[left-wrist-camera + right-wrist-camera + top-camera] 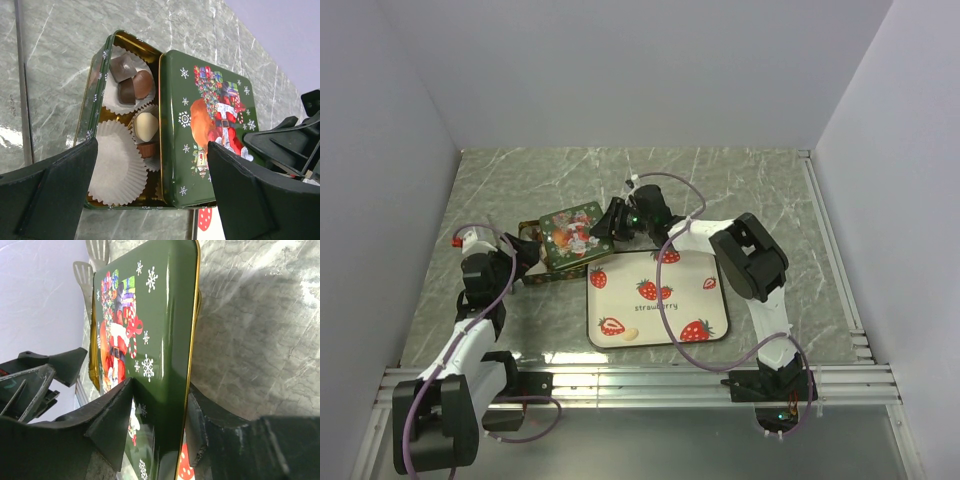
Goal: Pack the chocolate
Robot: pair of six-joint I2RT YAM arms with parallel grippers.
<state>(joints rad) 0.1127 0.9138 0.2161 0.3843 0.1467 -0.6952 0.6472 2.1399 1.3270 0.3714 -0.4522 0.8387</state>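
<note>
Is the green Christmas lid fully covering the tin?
No, the lid sits off to one side, leaving chocolates and paper cups in the tin uncovered.

The green lid (210,130) covers much of the tin (97,85), hiding whatever lies beneath; a finger (50,195) of the left gripper (152,145) overlaps one paper cup's (117,165) edge. Whether the right gripper (160,387) pinches the lid's rim cannot be told.

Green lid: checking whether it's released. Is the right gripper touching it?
Cannot tell. In the right wrist view the green lid sits between the right gripper's fingers; neither contact nor gap is plain.
</note>
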